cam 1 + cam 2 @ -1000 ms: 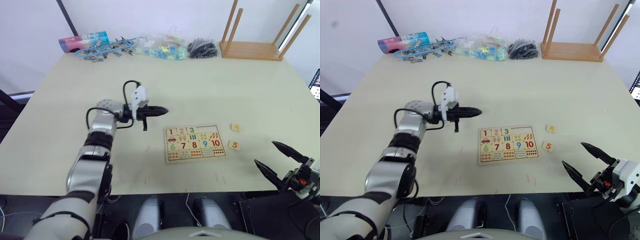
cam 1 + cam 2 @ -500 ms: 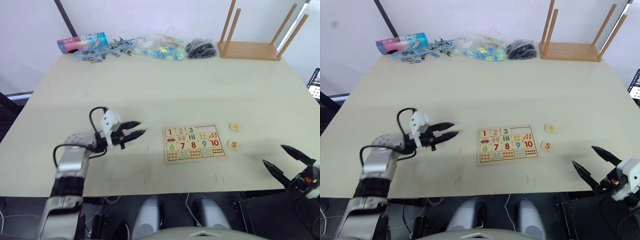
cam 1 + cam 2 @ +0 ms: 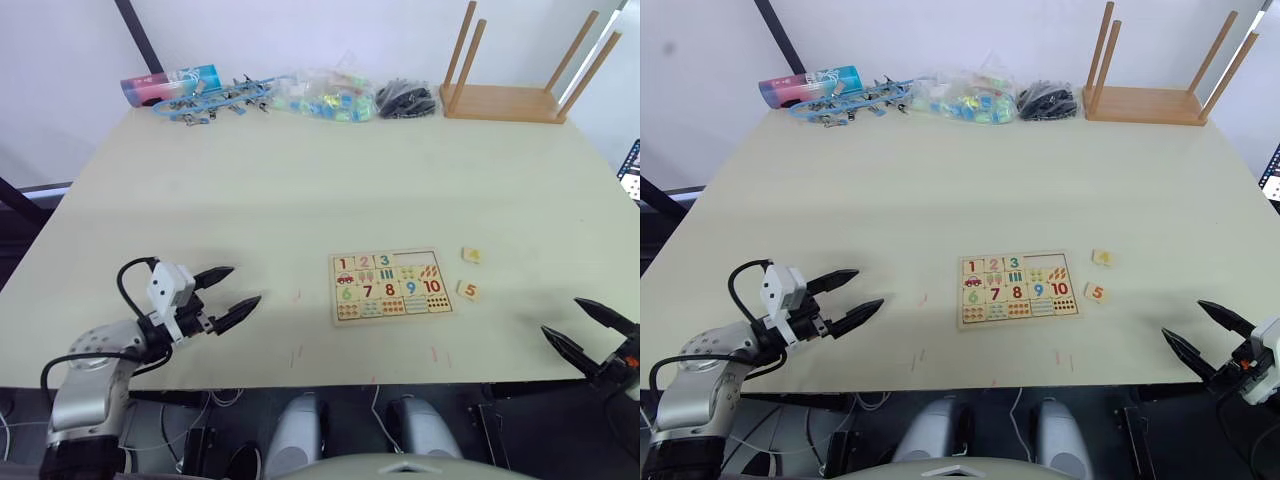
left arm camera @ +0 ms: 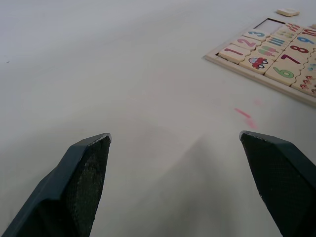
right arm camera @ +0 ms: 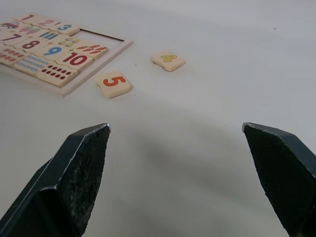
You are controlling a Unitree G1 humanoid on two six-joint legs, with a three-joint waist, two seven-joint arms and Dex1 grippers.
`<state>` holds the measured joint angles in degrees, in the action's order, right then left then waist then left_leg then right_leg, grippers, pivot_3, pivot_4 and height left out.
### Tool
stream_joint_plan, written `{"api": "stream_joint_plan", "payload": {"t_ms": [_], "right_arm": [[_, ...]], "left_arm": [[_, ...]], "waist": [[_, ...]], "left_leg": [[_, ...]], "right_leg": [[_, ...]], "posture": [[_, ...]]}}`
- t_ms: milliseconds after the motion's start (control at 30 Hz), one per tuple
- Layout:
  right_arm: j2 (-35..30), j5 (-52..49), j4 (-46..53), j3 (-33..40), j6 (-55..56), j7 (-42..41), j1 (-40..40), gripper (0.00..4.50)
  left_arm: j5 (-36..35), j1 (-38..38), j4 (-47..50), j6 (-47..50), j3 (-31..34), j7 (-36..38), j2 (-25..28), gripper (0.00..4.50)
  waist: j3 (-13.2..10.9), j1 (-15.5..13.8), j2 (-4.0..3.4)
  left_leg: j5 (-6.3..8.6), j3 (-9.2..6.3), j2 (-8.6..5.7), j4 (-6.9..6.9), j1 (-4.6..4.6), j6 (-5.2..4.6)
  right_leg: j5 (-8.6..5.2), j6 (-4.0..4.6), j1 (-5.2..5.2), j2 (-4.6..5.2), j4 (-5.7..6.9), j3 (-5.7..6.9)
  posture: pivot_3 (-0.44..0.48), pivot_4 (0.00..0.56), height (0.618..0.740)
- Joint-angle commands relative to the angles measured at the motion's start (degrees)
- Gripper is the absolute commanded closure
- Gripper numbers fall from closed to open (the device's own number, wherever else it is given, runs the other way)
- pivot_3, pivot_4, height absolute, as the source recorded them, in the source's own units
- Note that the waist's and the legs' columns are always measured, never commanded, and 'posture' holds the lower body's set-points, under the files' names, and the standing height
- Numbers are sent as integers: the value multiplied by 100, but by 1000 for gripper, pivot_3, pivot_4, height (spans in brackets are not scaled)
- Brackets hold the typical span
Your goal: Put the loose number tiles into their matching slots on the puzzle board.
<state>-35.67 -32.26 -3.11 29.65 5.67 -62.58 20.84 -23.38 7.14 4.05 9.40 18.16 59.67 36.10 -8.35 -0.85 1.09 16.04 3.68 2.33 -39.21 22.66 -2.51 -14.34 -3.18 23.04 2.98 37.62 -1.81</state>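
The puzzle board point(image 3: 390, 287) lies near the table's front, right of centre. Tiles 1, 2 and 3 fill the left of its upper row, and the two slots point(image 3: 416, 258) to their right are bare. A loose yellow 4 tile point(image 3: 471, 255) and a loose orange 5 tile point(image 3: 467, 290) rest on the table just right of the board. My left gripper point(image 3: 246, 283) hovers open and empty over the front left of the table, well left of the board. Off the front right corner, my right gripper point(image 3: 560, 315) stands open and empty, with the 5 tile point(image 5: 114, 82) and 4 tile point(image 5: 168, 59) ahead of it.
An upturned wooden stool point(image 3: 505, 95) stands at the back right. Along the back edge lie clear bags of coloured pieces point(image 3: 320, 95), a black bundle point(image 3: 405, 98), blue clips point(image 3: 215, 98) and a can point(image 3: 165, 82). Small red marks point(image 4: 243, 112) dot the tabletop near the board.
My left gripper has drawn back from beside the board to the front left of the table and has gone from shut to open. The right gripper has drifted slightly toward the front right.
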Motion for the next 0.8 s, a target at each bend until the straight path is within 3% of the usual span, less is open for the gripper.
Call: {"api": "stream_joint_plan", "payload": {"t_ms": [33,800], "right_arm": [[-102,-109,-9,215,95,-98,-27,0],[-53,-127,116,159,112,-286,-8,0]], "left_arm": [[-143,37,176,-125,163,13,120,36],[-258,-57,-82,-236,92,63,172,36]], "waist": [[0,1,0],[1,7,1]], "left_leg": [[0,0,-1,0,0,0],[0,3,0,0,0,0]], "right_leg": [[0,0,0,0,0,0],[0,0,1,-1,-1,-1]], "posture": [[0,150,737],[0,150,737]]}}
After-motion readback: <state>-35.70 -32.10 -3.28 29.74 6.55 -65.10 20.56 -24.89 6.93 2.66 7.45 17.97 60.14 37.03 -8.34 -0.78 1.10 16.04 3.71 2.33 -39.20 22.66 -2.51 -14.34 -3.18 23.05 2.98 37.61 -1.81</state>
